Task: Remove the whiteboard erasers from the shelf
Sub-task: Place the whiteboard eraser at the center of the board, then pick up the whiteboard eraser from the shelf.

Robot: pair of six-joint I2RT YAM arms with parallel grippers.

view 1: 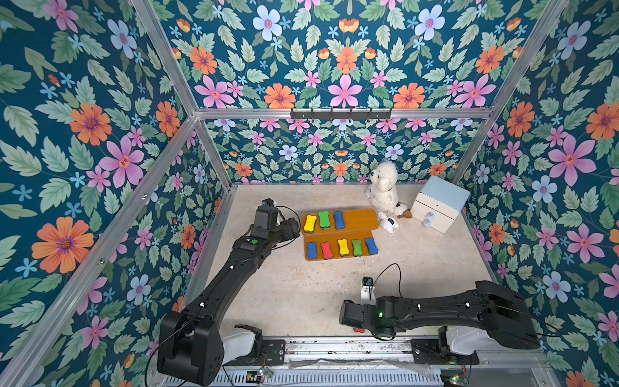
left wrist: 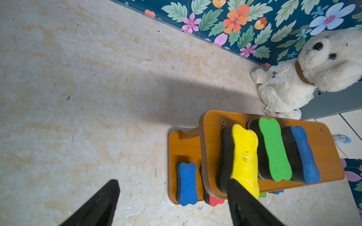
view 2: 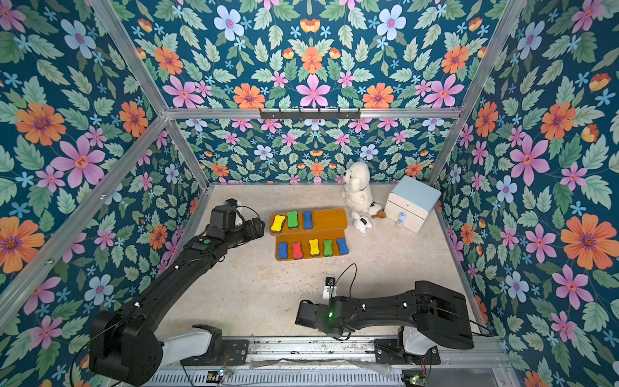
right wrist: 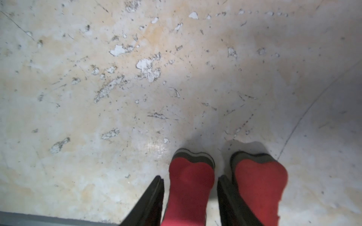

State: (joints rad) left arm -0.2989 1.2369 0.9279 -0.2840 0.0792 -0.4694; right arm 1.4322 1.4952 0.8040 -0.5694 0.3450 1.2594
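Drop-off step: right pincer (right wrist: 190,177) straddles a red eraser (right wrist: 189,197) on the tabletop (right wrist: 117,97) well in front of the shelf (view 1: 360,219), jaws just clear of it; left pincer (left wrist: 173,184), spread beside the shelf, should take the top-tier yellow eraser (left wrist: 244,152) next.

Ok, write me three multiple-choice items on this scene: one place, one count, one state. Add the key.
1. The two red erasers by the right gripper lie: A) on the table B) on the upper tier of the shelf C) on its lower tier.
2. The erasers on the shelf's lower tier number: A) three B) five C) seven.
3. The left gripper is: A) open and empty B) shut on a yellow eraser C) shut on a green eraser.
Key: 1 A, the right wrist view shows both on the table; 2 B, both top views show blue, red, yellow, green, blue there; 3 A, its jaws stand wide apart, clamping nothing.
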